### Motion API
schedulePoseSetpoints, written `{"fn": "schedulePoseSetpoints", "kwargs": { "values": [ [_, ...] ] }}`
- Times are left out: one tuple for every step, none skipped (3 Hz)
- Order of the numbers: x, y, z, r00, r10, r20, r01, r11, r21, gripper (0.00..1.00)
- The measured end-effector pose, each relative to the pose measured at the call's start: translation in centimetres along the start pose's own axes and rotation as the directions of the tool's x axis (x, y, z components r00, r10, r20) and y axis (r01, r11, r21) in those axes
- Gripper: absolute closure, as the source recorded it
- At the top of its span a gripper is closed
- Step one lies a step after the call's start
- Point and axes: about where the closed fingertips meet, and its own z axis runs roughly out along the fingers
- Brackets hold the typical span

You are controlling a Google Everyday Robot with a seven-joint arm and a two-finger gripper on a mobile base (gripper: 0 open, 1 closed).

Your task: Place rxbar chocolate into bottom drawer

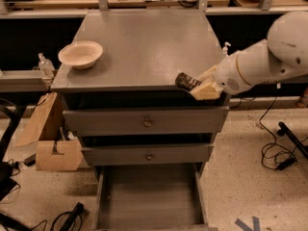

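My gripper (199,86) is shut on the rxbar chocolate (186,81), a small dark bar that sticks out to the left of the cream fingers (208,91). It hangs over the front right edge of the grey cabinet top (144,47), above the upper drawers. The bottom drawer (149,196) is pulled out at the bottom of the view, and its plain grey floor shows with nothing in it. The white arm reaches in from the right.
A cream bowl (80,55) sits at the left of the cabinet top. Two upper drawers with round knobs (147,123) are slightly open. A cardboard box (53,150) stands left of the cabinet. Cables (276,153) lie on the floor to the right.
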Motion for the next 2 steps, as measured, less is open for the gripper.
{"fn": "schedulePoseSetpoints", "kwargs": {
  "values": [
    [7.59,2.97,1.39,0.999,0.035,-0.032,-0.035,0.9990,-0.027,1.00],
    [7.59,2.97,1.39,0.999,0.035,-0.032,-0.035,0.9990,-0.027,1.00]
  ]
}}
